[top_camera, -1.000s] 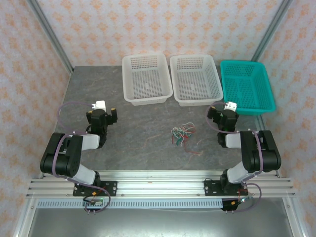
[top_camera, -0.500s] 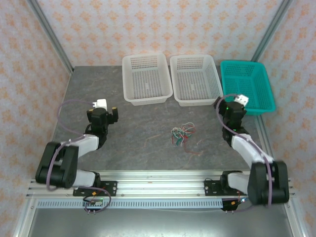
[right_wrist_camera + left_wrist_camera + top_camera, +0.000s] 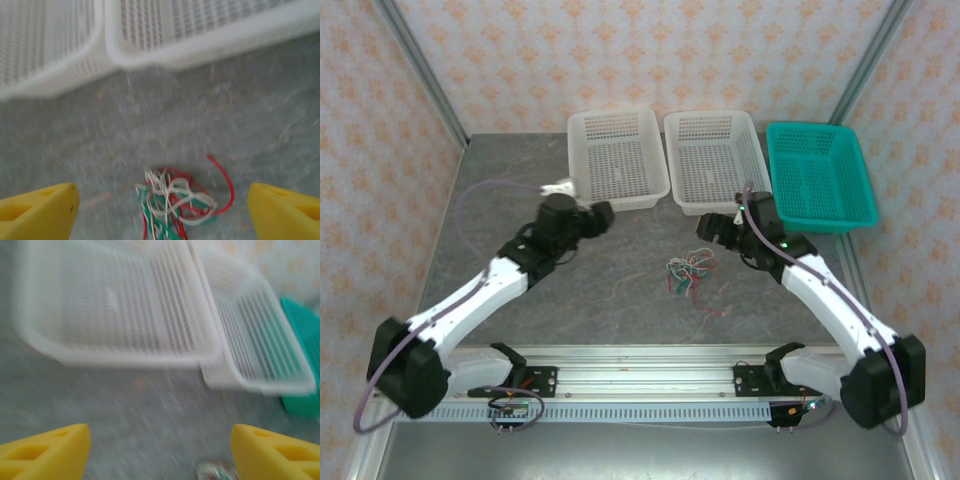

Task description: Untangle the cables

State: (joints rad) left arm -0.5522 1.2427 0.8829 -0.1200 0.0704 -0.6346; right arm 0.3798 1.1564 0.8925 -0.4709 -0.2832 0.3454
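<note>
2 arms reach high over the table [image 3: 570,300], both angled in toward its middle. The left arm [image 3: 470,298] stretches out long from the near left corner, and the left gripper [image 3: 595,216] sits just in front of the left white basket [image 3: 618,204]. The right arm [image 3: 830,295] bends across from the near right, and the right gripper [image 3: 710,228] sits just below the middle white basket [image 3: 720,208], with the teal basket [image 3: 820,224] off to its side.

From the left wrist, the left gripper [image 3: 160,450] has its yellow fingers [image 3: 45,450] spread wide with bare table between them. From the right wrist, the right gripper [image 3: 160,210] also has its fingers [image 3: 40,207] set far apart, pinching nothing.

The cables [image 3: 688,272] lie in a loose red, green and whitish knot on the table between the 2 grippers, nearer the right one and touching neither. The right wrist view looks down at a slant on that knot [image 3: 175,200], 1 red end curling out to the side.

Both wrist views are blurred, and each finger is cut off at the frame's bottom corner. A small pale blob [image 3: 215,470] at the lower edge of the left wrist view is too smeared to identify.
</note>
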